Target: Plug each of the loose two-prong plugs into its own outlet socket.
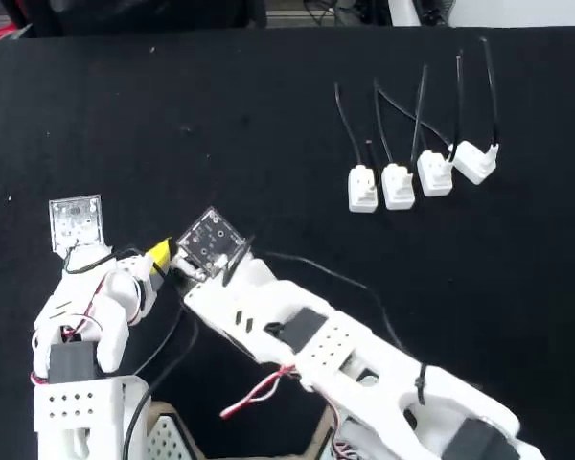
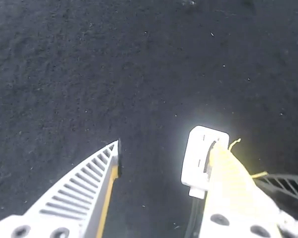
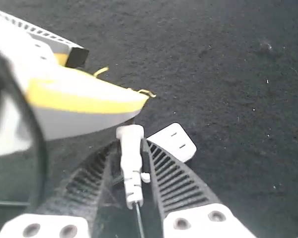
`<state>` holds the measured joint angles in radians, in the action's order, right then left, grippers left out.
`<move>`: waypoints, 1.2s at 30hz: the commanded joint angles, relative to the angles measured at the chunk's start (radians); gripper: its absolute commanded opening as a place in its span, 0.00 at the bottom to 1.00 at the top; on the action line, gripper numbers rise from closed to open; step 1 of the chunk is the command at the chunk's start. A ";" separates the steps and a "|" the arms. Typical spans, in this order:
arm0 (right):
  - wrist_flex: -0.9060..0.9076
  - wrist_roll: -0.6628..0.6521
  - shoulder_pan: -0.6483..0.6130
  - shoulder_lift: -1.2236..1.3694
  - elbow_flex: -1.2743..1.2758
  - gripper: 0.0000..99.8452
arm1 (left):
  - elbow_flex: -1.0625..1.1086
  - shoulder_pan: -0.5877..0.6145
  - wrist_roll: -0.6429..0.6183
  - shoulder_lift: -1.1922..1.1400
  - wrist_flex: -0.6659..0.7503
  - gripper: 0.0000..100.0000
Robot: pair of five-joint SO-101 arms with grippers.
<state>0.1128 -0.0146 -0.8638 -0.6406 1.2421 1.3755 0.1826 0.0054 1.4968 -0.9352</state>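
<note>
Spanning the whole scene is the black table, w/ 2 arms sitting at its near side. The right arm is lying diagonally in from the near-right, and the left arm is sitting at the near-left edge. A row of 4 white cabled pieces is lying at the far right; can't tell whether each is a plug + socket already joined.

The right gripper is pinching 1 plug between its black fingers, cable trailing back toward the wrist. The plug's long axis is running along the fingers. Its front end is pointing at 1 socket lying just beyond and slightly off to one side, 2 slots facing up.

The left gripper is standing spread, its yellow-taped finger near the plug's front end, clear of the socket. The coming push is hinging on lining the plug's axis up w/ those slots; can't make out the prongs.
</note>
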 commanded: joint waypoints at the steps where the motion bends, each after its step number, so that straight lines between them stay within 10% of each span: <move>1: -0.028 0.011 -0.014 -0.056 -0.015 0.01 | -0.008 0.008 0.006 0.000 0.000 0.29; 28: 0.002 0.011 -0.012 -0.084 -0.031 0.01 | 0.013 0.012 0.008 0.000 -0.038 0.29; 36: 0.288 0.009 0.075 -0.007 -0.203 0.01 | -0.053 0.070 -0.017 0.000 -0.043 0.29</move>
<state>0.3184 -0.0146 -0.8454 -0.6590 1.1699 1.3986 0.1841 0.0054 1.4876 -0.9720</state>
